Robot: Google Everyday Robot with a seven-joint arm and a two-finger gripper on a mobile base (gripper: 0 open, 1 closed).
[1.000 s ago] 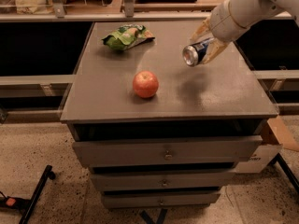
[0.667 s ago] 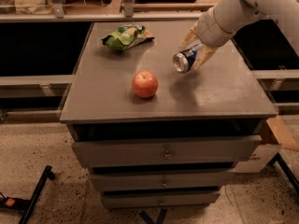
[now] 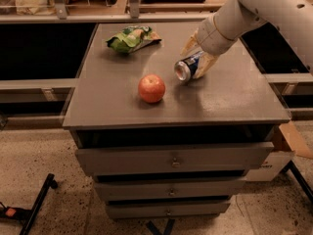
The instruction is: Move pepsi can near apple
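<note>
The pepsi can (image 3: 188, 66) is blue with a silver end and lies tilted on its side, its end facing the front left. My gripper (image 3: 197, 58) is opening around the pepsi can, which is down at the cabinet top, right of centre. The white arm comes in from the upper right. The apple (image 3: 151, 88) is red-orange and sits on the cabinet top, a short way to the left and front of the can. A small gap separates can and apple.
A green snack bag (image 3: 133, 37) lies at the back left of the grey cabinet top (image 3: 230, 99). Drawers are below the top. A cardboard box (image 3: 281, 151) stands on the floor at right. Shelving runs behind the cabinet.
My gripper has carried the pepsi can to the left and down toward the apple. The gap between can and apple has shrunk. The apple and bag have not moved.
</note>
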